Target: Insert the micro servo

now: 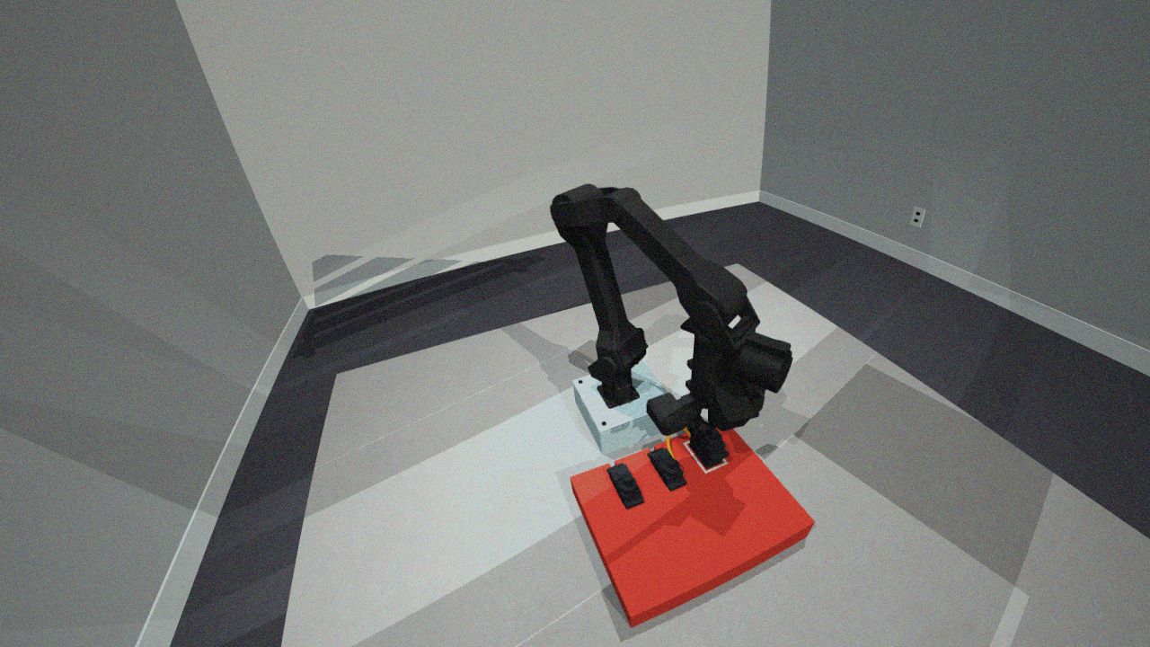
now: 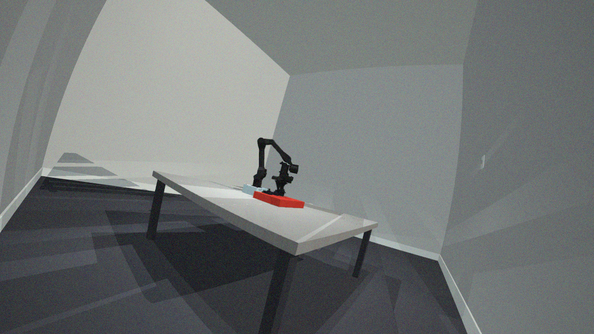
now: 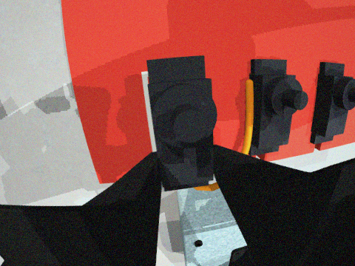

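Nearest, the red deck (image 1: 691, 554) (image 2: 279, 202) (image 3: 207, 33) offers its marked pocket (image 1: 722, 465) (image 3: 149, 111) at the far side; over it, the end effector (image 1: 707, 434) (image 2: 280, 191) (image 3: 183, 156) grips the loose micro servo (image 1: 708, 450) (image 3: 181, 107), shaft up, presumably for lowering straight in. Left, two seated servos (image 1: 667, 469) (image 1: 625, 485) (image 3: 271, 107) (image 3: 330, 103) model the fit. Farther back, the pale base block (image 1: 627, 438) (image 2: 250, 189) (image 3: 211, 236) carries the arm.
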Controlling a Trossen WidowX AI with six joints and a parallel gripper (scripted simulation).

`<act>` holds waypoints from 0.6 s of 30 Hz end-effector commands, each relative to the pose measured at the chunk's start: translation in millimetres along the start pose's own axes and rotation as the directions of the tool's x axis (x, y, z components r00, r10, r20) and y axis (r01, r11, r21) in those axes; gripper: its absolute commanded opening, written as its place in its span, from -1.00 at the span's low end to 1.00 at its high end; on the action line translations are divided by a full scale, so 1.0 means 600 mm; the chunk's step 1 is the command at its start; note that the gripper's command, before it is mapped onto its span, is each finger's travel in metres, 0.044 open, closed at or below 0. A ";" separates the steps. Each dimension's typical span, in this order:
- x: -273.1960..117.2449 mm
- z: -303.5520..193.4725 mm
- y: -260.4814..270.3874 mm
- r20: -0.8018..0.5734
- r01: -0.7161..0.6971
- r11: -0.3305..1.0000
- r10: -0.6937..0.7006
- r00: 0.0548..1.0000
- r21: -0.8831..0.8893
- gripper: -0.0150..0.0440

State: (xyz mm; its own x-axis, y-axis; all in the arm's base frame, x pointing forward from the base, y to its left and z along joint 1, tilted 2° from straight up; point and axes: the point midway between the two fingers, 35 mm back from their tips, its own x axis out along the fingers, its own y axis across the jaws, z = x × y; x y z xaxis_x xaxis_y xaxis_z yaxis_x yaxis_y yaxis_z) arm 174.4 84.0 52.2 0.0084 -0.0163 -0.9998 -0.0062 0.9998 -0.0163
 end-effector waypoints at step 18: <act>0.034 0.000 0.000 0.000 0.001 1.000 -0.001 1.000 0.000 -0.49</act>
State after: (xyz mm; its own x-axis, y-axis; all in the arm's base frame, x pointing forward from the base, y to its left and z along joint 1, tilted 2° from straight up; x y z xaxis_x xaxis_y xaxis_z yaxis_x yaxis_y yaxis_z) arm 174.2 83.5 34.2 0.0072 -0.0169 -0.9998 -0.0043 0.9998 -0.0170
